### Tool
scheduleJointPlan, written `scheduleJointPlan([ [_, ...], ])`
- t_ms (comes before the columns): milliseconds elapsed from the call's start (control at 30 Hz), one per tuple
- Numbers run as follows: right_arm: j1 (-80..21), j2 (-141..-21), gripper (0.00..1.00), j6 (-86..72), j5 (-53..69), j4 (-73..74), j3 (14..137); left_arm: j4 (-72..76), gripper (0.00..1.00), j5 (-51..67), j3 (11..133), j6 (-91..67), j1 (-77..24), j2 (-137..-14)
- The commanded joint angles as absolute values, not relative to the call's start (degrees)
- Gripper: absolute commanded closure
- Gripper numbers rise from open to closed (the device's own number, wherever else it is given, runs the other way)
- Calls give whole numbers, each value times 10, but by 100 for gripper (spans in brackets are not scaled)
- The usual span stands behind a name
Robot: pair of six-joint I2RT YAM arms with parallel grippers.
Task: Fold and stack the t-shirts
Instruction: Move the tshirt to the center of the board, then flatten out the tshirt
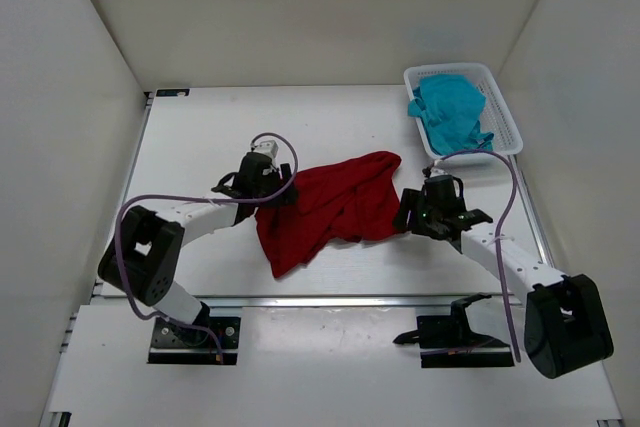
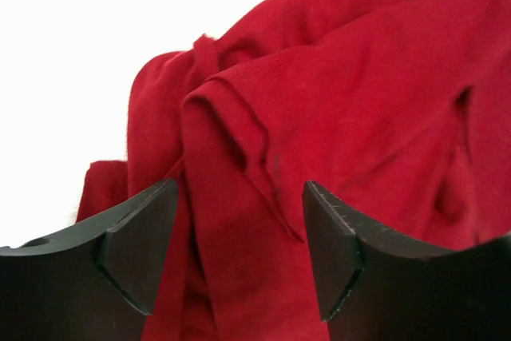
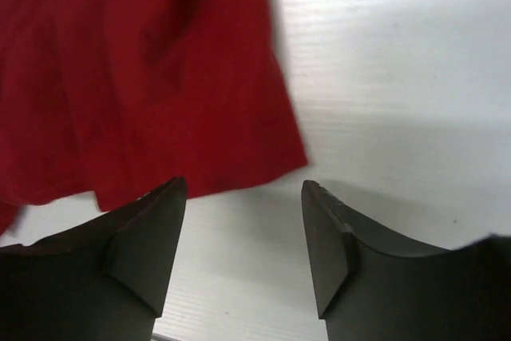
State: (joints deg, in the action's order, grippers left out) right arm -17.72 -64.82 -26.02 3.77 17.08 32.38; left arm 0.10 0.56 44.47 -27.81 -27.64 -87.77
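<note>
While both arms reach inward over the table, the stock reads as follows.

Red shirt: crumpled and unfolded, lying mid-table between the two grippers, its long axis running from upper right to lower left.

Teal shirt: bunched in the basket at the far right corner, well apart from both arms.

Left gripper: at the red shirt's left edge. Its fingers stand wide apart. In the wrist view, red cloth fills the gap between and beyond them, a folded hem running down the middle. Whether either pad touches the cloth cannot be told.

Right gripper: at the shirt's right edge. Fingers apart, with bare table between them. The shirt's hem lies just beyond the left fingertip, its corner near the gap, nothing clamped.
</note>
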Motion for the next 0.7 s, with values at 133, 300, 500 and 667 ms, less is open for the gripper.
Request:
scheduleJointPlan([
  [133,-166,-679,40,-294,69,97,274,0,24,-12,504,-265,-287,-938],
  [300,-171,-700,77,-306,83,35,279,28,59,-3,503,-278,-289,-947],
  [500,-163,-742,100,-281,69,4,371,41,100,36,541,-277,-271,-936],
  [667,-166,-738,100,-236,71,51,572,-16,100,94,641,-287,-207,-874],
])
